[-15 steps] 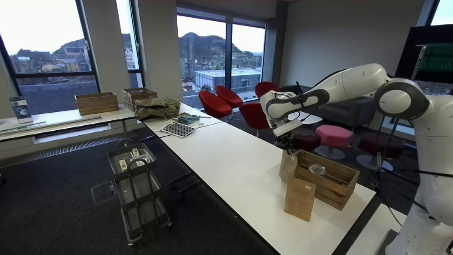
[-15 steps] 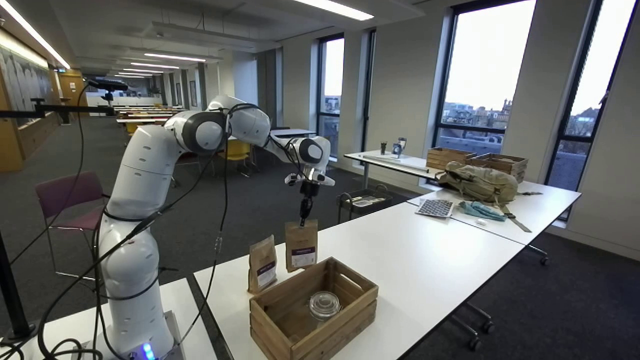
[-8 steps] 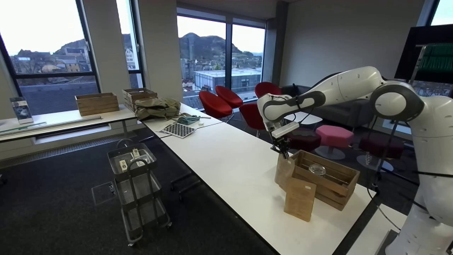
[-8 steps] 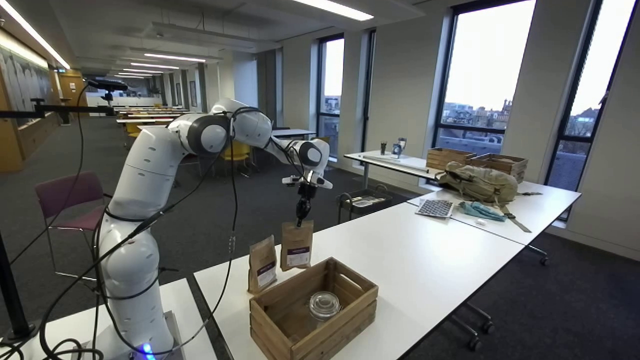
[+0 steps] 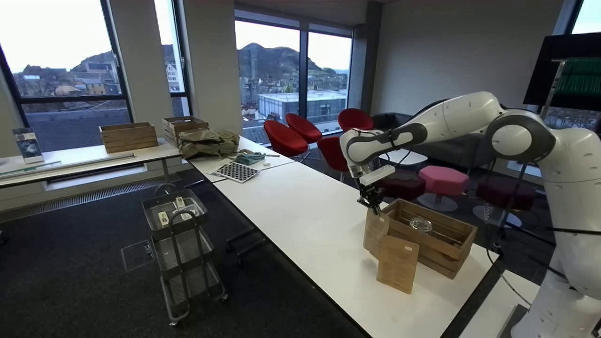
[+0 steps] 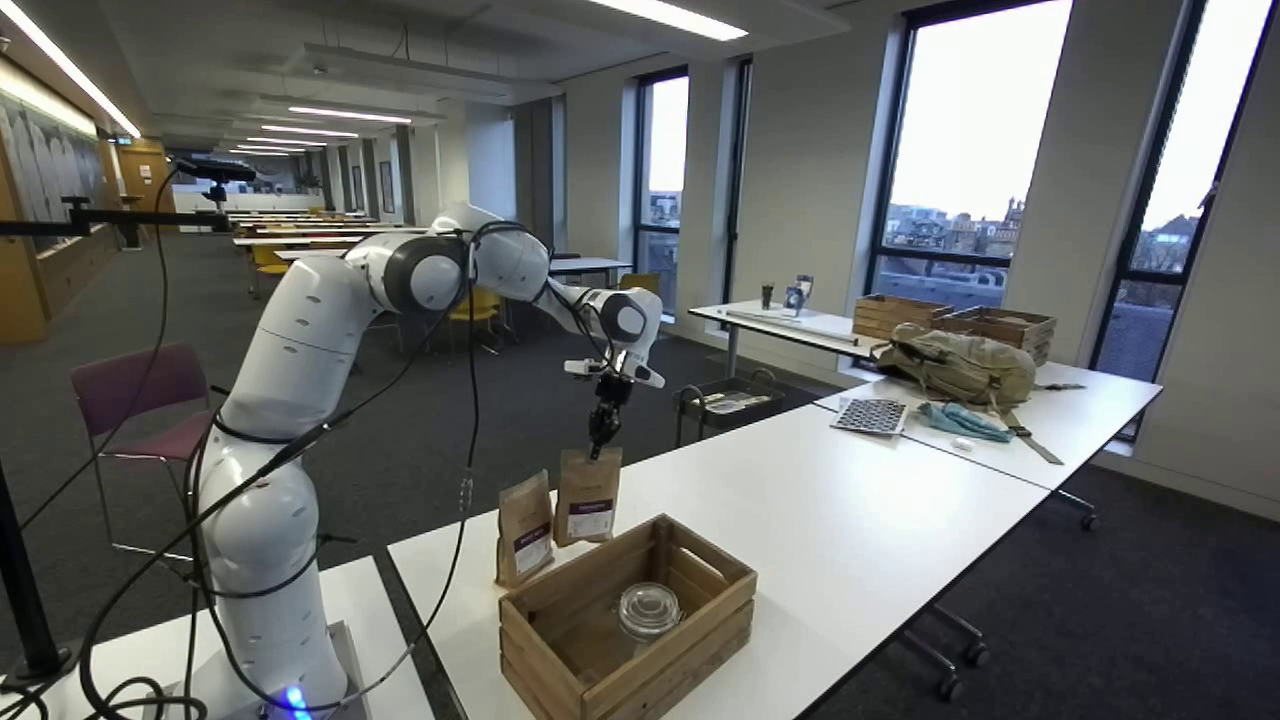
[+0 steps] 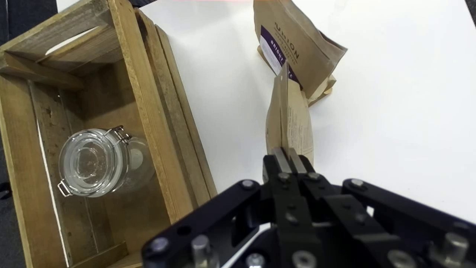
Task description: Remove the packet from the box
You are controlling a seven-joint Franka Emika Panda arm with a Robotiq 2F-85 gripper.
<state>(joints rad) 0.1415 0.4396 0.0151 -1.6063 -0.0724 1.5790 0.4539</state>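
A brown paper packet with a purple and white label [image 6: 588, 500] is upright outside the box, above or on the white table; I cannot tell if its base touches. It also shows in an exterior view [image 5: 375, 234] and in the wrist view [image 7: 275, 123]. My gripper [image 7: 285, 152] is shut on its top edge, also seen in both exterior views [image 5: 377, 212] [image 6: 596, 452]. The wooden box [image 6: 700, 630] stands beside it, left of the gripper in the wrist view [image 7: 145, 111]. Inside the box is a clear lidded glass jar [image 7: 89, 163].
A second brown packet [image 6: 525, 530] stands beside the box, close to the held packet; it also shows in the wrist view [image 7: 297, 41]. A checkered sheet [image 5: 237, 172], teal cloth [image 5: 249, 158] and green backpack [image 5: 209, 143] lie at the table's far end.
My gripper has moved with the packet a short way toward the second packet and slightly lower, and its wrist has tilted a little. The box, jar and second packet have not moved.
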